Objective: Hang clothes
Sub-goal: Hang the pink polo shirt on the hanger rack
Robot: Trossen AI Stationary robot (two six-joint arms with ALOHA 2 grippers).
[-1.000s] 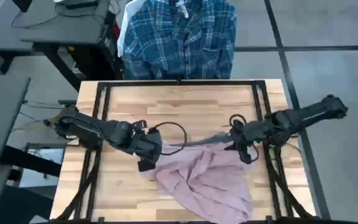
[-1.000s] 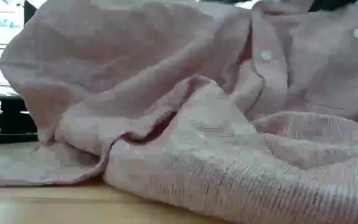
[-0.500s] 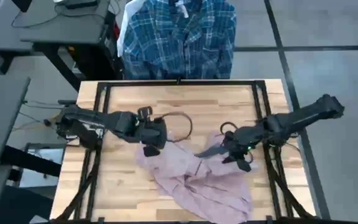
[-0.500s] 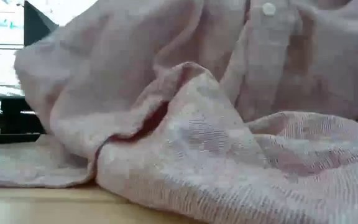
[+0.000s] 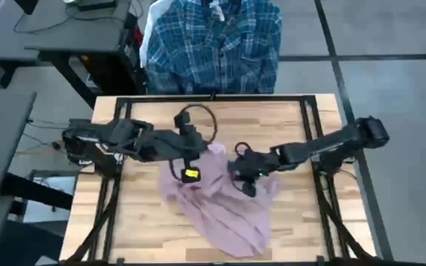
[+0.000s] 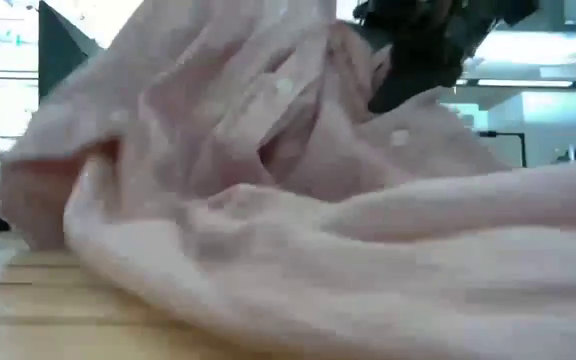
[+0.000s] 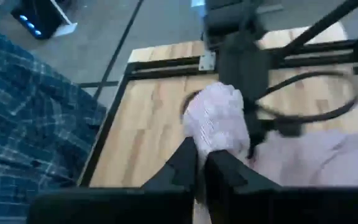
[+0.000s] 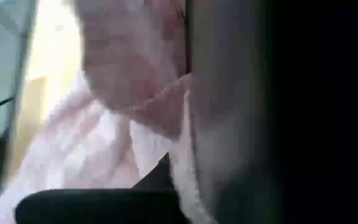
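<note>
Now we hold pink shirt (image 5: 217, 203) mid-tabletop, left pincer (image 5: 198, 151) and right pincer (image 5: 241, 168) both clamped on cloth. Risk: fabric slips, snags black frame (image 5: 213, 97).

pink shirt (image 5: 220, 203): lay crumpled mid-table, upper edge bunched and lifted
plaid shirt (image 5: 213, 44): hung spread beyond the table's far edge
white shirt (image 5: 148, 33): only a sliver showed, beside the plaid
</note>
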